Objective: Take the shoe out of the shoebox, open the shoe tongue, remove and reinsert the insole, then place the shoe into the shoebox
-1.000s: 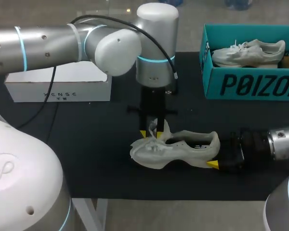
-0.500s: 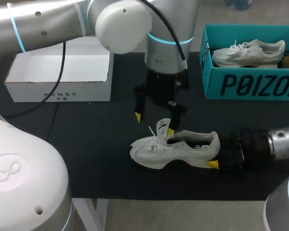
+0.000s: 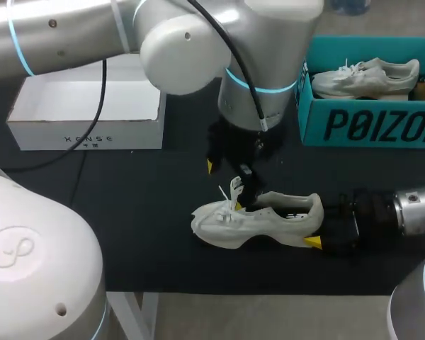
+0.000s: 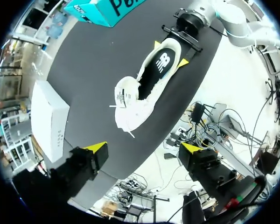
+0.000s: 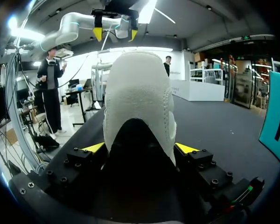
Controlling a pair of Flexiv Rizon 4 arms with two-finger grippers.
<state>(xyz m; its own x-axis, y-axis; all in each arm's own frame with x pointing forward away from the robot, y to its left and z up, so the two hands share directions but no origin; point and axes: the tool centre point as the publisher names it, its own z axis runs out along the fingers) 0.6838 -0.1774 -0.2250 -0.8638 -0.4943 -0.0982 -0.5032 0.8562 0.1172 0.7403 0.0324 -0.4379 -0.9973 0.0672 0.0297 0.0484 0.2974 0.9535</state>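
Note:
A white shoe (image 3: 258,218) stands on its sole on the black table, toe to the left, with its tongue (image 3: 235,190) standing up. The left wrist view shows the shoe (image 4: 139,95) from above, with its dark insole (image 4: 159,65) lying in the opening. My left gripper (image 3: 228,170) hangs open above the tongue and holds nothing; its yellow fingertips (image 4: 97,148) stand wide apart. My right gripper (image 5: 140,148) is shut on the shoe's heel (image 5: 139,93), one yellow tip (image 3: 312,242) showing under the heel.
A teal shoebox (image 3: 368,126) stands at the back right with a second white shoe (image 3: 365,76) inside. A white open box (image 3: 85,131) sits at the back left. The table's front edge runs in front of the shoe's sole.
My left gripper let go of the tongue, opened wide and rose away from the shoe. The tongue stays upright. The right gripper and the shoe have not moved.

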